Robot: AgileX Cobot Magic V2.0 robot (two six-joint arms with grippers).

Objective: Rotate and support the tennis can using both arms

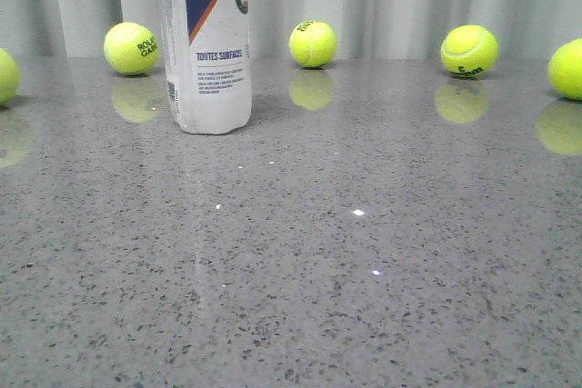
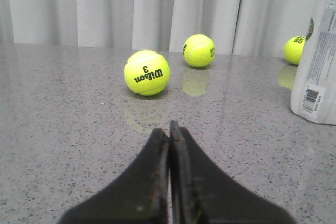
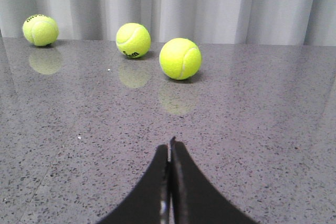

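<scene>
The left gripper (image 2: pixel 169 129) had its black jaws pressed together with nothing between them, low over the speckled grey stone bench (image 2: pixel 63 129). The right gripper (image 3: pixel 169 148) showed the same: jaws shut tight, holding nothing. Neither gripper appeared in the front view.

Ahead of the left jaws the bench lay open up to a yellow-green tennis ball printed "Wilson 3" (image 2: pixel 147 72), with a 2nd yellow-green ball (image 2: pixel 199 50) further back near the pale pleated curtain (image 2: pixel 105 9). Off to one side of that view stood the tennis can (image 2: pixel 316 66), a tall whitish translucent plastic cylinder with a barcode near its base, upright on the bench and well apart from the jaws; a 3rd ball (image 2: pixel 294 50) showed just beside its edge, further back.

Ahead of the right jaws, bare bench ran to 3 yellow-green balls: the nearest (image 3: pixel 180 59), one beside it (image 3: pixel 133 40) and one further off (image 3: pixel 40 30).

In the front view the can (image 1: pixel 205 43) stood upright at back left, its navy label with orange stripe facing the camera and its top cut off by the frame. Balls sat near the curtain on both sides of it (image 1: pixel 131 48) (image 1: pixel 313 44), with more to the right (image 1: pixel 469 51) (image 1: pixel 568 69) and one at the left edge (image 1: pixel 5 76). The wide front half of the bench carried nothing.
</scene>
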